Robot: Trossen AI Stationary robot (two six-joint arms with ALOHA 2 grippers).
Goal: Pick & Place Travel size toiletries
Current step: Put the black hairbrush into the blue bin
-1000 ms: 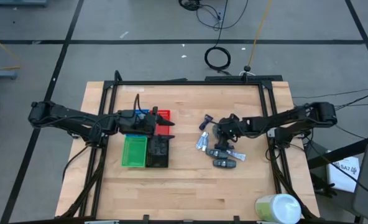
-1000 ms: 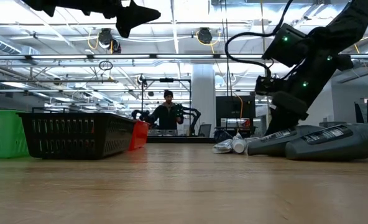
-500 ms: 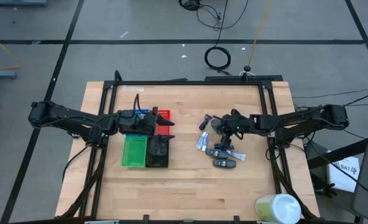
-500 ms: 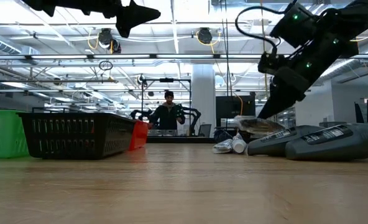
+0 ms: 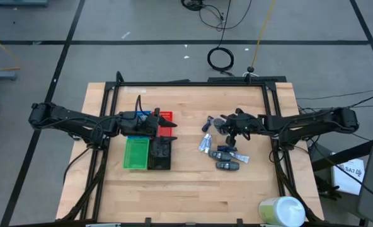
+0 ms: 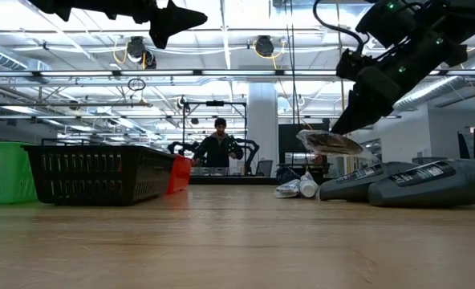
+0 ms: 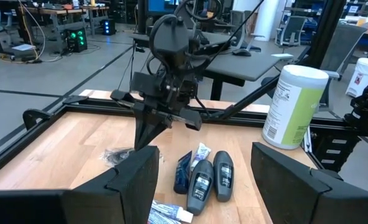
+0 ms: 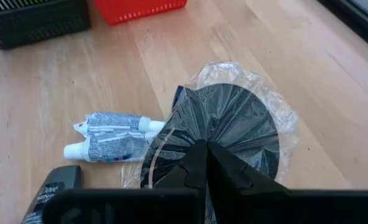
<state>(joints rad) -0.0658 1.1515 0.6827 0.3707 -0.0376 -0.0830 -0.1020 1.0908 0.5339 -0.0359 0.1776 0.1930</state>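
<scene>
- Since half a second ago your right gripper has risen, lifting the clear-wrapped dark packet clear of the table; its fingers are pinched together on the packet's wrap.
- You can see the packet hanging above the remaining toiletries, which lie right of the table's centre.
- Your left gripper hovers over the red tray, beside the green tray and black tray, fingers apart and holding nothing.
</scene>
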